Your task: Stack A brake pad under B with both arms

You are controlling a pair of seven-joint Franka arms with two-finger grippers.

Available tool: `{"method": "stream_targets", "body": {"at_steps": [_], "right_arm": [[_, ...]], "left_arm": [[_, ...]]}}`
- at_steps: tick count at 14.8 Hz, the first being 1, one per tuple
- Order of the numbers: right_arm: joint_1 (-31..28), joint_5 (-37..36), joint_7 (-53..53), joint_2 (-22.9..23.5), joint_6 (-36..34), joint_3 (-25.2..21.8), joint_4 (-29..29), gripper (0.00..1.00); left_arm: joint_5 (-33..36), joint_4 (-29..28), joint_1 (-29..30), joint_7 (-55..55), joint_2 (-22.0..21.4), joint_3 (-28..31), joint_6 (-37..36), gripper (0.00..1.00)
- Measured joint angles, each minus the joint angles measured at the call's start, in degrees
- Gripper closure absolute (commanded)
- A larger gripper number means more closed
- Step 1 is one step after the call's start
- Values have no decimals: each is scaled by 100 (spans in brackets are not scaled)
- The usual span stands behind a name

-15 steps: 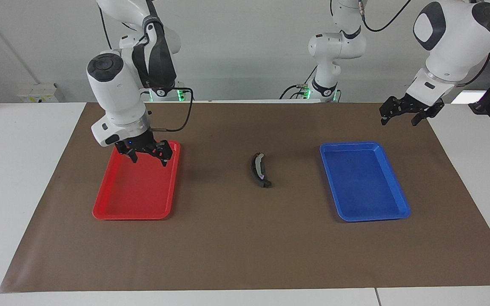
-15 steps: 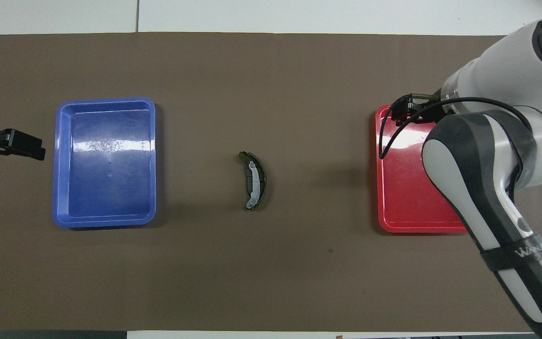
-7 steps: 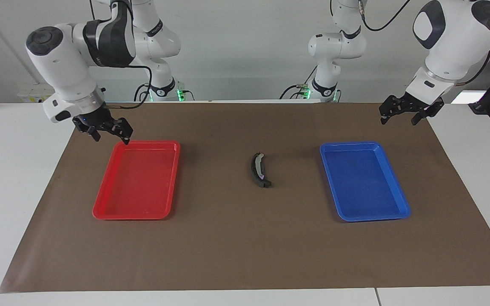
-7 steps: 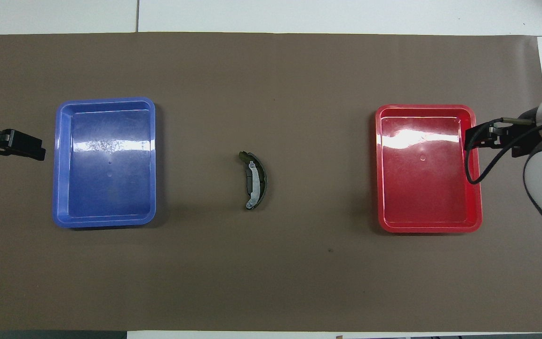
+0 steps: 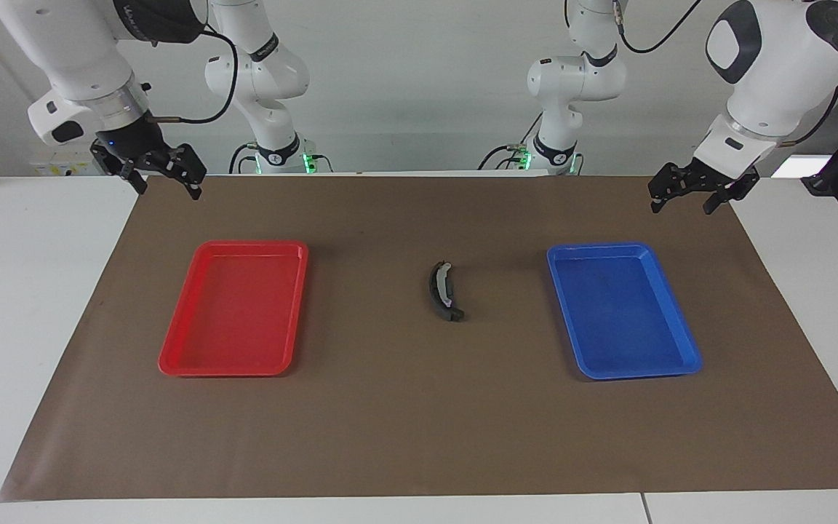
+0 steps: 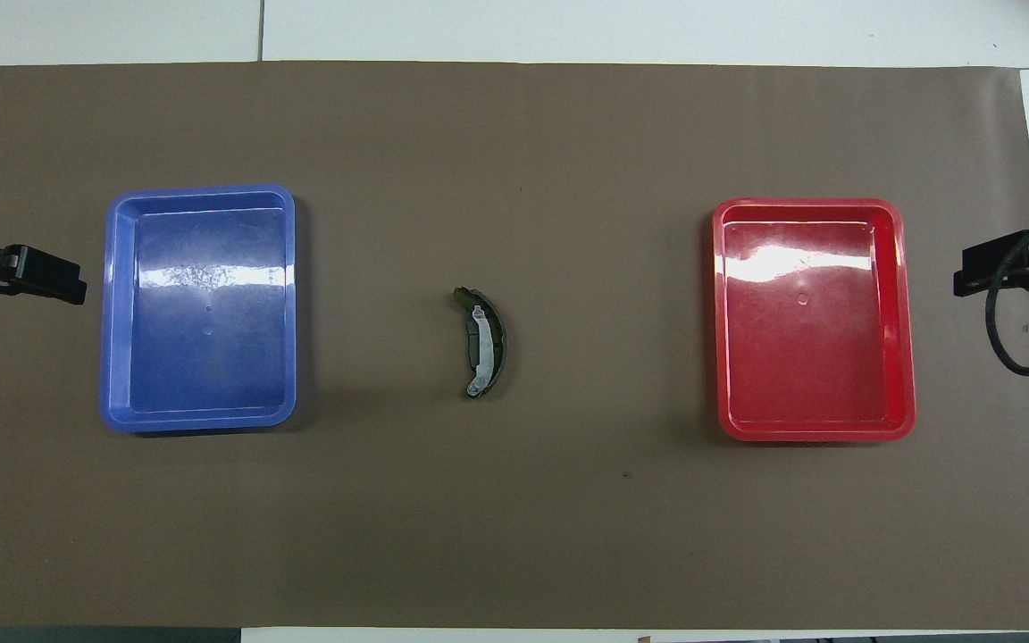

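Overhead view: the long, strongly curved crescent-shaped black brake shoe with a pale silvery metal strip, B [image 6: 481, 342], is seen lying on the brown paper mat [image 6: 514, 536] at the middle of the table, between the two trays and well apart from each. In the facing view the same piece [image 5: 444, 292] is shown resting flat on the mat, its pale strip turned toward the left arm's end of the table. Whether the short flat A brake pad lies underneath it cannot be told; only one dark crescent shape is made out.

A shallow rectangular blue plastic tray [image 6: 199, 198] is placed toward the left arm's end of the table, and a shallow rectangular red plastic tray [image 6: 811, 211] toward the right arm's end. Nothing is seen inside either tray.

The left gripper [image 5: 687, 199] is held in the air over the edge of the mat at the left arm's end, above the strip between the blue tray [image 5: 557, 256] and the white table [image 5: 812, 291]. Its fingers are seen spread apart, with nothing between them. The right gripper [image 5: 164, 183] is raised over the mat's edge at the right arm's end, away from the red tray [image 5: 172, 362]. Its fingers are likewise seen spread, and nothing is gripped.
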Motion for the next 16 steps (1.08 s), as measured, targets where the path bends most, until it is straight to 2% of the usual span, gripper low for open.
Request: {"method": "stream_targets", "body": {"at_steps": [6, 16], "right_arm": [[57, -179, -190, 175, 241, 3, 65, 1], [141, -202, -215, 154, -150, 77, 268, 1]], "left_arm": [[0, 0, 8, 0, 0, 12, 0, 0], [0, 0, 9, 0, 0, 13, 0, 0]]}}
